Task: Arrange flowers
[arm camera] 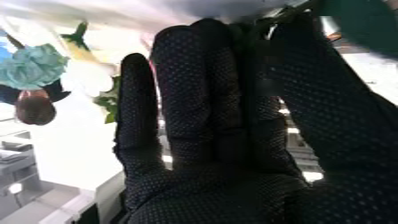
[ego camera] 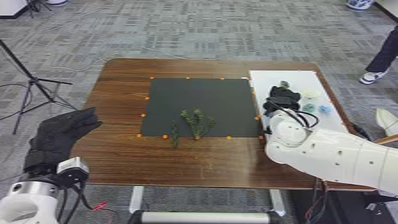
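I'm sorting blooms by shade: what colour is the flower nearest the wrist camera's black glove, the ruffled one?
Pale blue-green, best seen in the right wrist view: the ruffled flower.

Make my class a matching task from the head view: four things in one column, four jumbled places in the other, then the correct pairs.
Things
1. Green sprigs
2. Right robot hand
3. Left robot hand
4. Tripod

Places
A. On the grey carpet
B. Over the white board
C. At the near edge of the black mat
D. Beside the left edge of the table

Pairs: 1-C, 2-B, 3-D, 4-A
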{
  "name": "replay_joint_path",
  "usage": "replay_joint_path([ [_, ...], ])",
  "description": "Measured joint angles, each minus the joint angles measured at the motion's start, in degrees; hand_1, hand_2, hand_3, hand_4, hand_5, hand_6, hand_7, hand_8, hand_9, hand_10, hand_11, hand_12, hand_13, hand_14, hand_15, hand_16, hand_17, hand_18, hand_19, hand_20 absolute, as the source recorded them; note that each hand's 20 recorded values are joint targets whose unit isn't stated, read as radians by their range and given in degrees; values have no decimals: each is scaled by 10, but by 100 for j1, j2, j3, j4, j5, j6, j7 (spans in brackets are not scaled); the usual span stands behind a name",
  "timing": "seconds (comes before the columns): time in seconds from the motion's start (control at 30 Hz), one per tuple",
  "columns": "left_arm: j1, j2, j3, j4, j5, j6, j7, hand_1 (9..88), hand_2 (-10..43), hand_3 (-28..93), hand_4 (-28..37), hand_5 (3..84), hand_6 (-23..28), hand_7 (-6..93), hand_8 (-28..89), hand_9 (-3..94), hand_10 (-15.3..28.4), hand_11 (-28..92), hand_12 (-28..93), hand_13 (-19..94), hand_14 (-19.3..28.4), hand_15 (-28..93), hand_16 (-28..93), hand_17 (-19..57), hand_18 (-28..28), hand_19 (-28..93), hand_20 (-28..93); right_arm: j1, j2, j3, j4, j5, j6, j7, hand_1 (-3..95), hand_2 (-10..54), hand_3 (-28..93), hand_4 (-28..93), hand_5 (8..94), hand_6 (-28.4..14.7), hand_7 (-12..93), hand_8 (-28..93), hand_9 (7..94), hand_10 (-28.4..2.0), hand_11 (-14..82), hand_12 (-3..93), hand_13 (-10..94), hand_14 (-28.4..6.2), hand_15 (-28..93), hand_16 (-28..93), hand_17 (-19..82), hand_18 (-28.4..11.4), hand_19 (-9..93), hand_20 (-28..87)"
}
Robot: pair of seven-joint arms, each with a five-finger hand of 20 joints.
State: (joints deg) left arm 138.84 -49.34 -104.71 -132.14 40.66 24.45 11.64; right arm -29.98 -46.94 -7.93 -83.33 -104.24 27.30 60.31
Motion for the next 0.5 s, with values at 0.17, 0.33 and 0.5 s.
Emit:
replay_joint_path([
  [0.17,3,0,0,1,-5,-5,10,228,-8,890,-234,561,128,153,-105,463,201,328,109,336,233,524,-82,-55,179,430,134,-26,-33,5,29,-137,31,95,568,-95,745,-283,641,3,602,-51,750,-77,332,345,703,-20,587,253,273,-216,931,-141],
  [0.33,-6,-7,1,4,2,-19,-13,228,-7,890,-234,561,129,153,-105,463,201,328,109,336,233,524,-82,-55,179,430,134,-54,-58,-12,80,-338,158,147,576,-95,747,-283,675,7,591,-75,783,-65,312,356,730,-11,566,271,283,-215,932,-127],
  [0.5,-11,-17,4,6,4,-27,-25,228,-7,890,-234,561,129,154,-105,463,200,328,108,336,234,524,-82,-55,179,431,135,-67,-67,-36,99,-465,244,173,580,-95,751,-283,699,2,577,-99,798,-59,296,362,745,-2,549,282,290,-215,932,-121],
])
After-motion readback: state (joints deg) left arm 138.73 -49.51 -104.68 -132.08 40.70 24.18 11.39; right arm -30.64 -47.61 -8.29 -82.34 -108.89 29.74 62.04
